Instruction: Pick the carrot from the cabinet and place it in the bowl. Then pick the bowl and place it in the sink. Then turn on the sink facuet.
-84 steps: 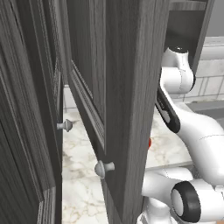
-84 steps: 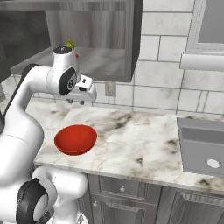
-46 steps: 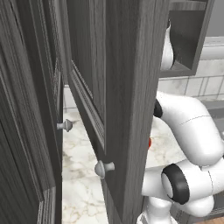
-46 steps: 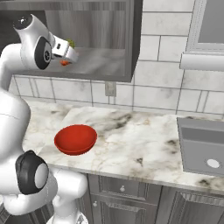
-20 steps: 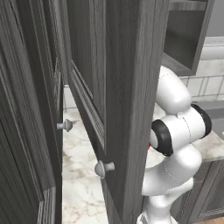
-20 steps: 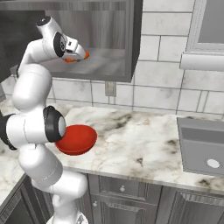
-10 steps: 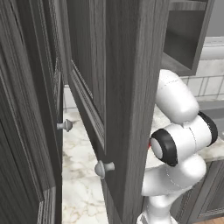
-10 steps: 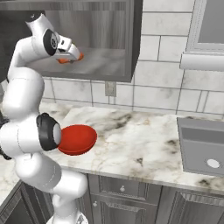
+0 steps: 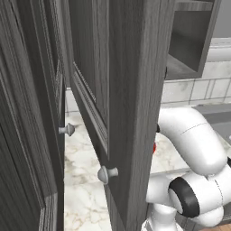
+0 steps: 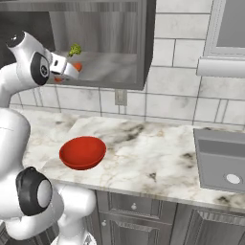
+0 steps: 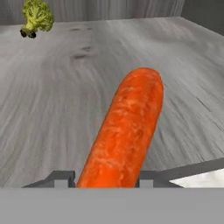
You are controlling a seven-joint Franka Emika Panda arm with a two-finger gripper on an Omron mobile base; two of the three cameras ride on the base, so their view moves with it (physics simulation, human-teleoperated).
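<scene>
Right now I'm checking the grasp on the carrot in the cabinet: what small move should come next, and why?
Keep the grip closed and draw the carrot out of the cabinet. In the hand view the carrot is held up off the cabinet shelf, between the gripper tips, one on each side. Once it is out, move toward the red bowl on the counter.

The cabinet (image 10: 110, 67) has a grey shelf (image 11: 65, 96) inside. An orange carrot (image 11: 124, 131) is held in the gripper, off the shelf, and a small green broccoli (image 11: 37, 16) sits farther back. Below is the marble counter (image 10: 143, 148). A red bowl (image 10: 82, 152) rests on it. The grey sink (image 10: 222, 160) is set into its far end.
</scene>
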